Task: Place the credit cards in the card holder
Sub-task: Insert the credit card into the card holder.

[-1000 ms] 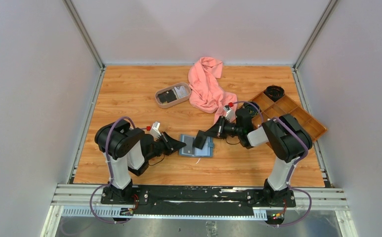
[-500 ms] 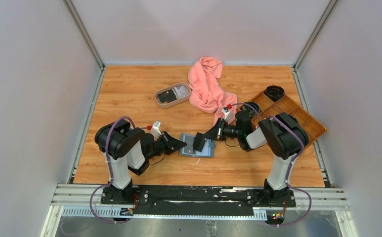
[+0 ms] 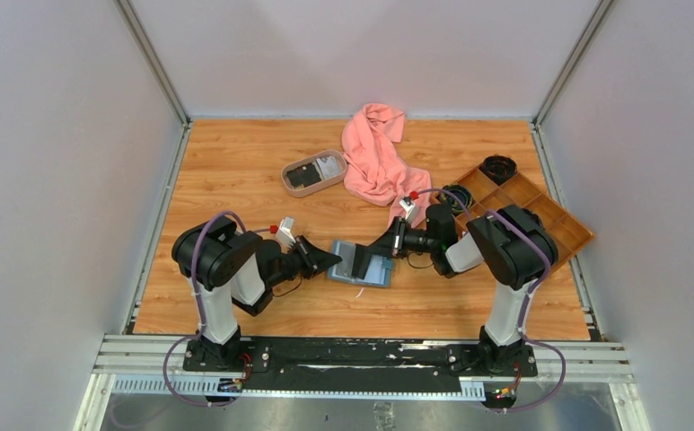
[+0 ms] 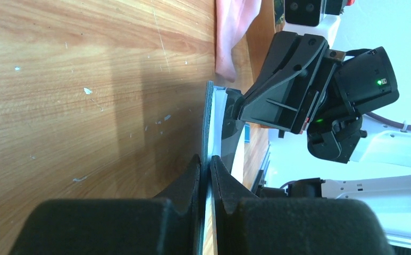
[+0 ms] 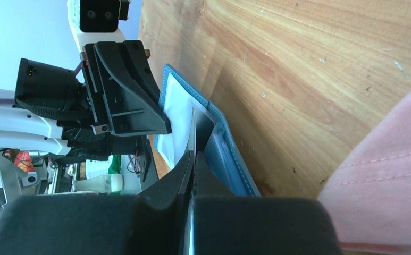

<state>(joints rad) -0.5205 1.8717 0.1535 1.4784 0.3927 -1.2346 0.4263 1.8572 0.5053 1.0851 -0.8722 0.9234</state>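
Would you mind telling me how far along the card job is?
Done: nothing clearly pocketed yet. In hand: the left gripper pinches the edge of the open card holder, while the right gripper, shut on a black card, angles it at the pockets. Left: seating it, plus a second black card and a pale card in the oval tray.

Under the card holder (image 5: 235, 164), the table (image 3: 235, 171) shows varnished wood grain flecked with pale scuffs. The card holder looks like smooth teal leather. The black credit card (image 5: 203, 125) against it is sheeny plastic. Behind the card holder lies soft, rumpled pink cloth (image 3: 374, 157). The fingers (image 4: 187, 180) of the left gripper (image 4: 204, 159) are matt black plastic.
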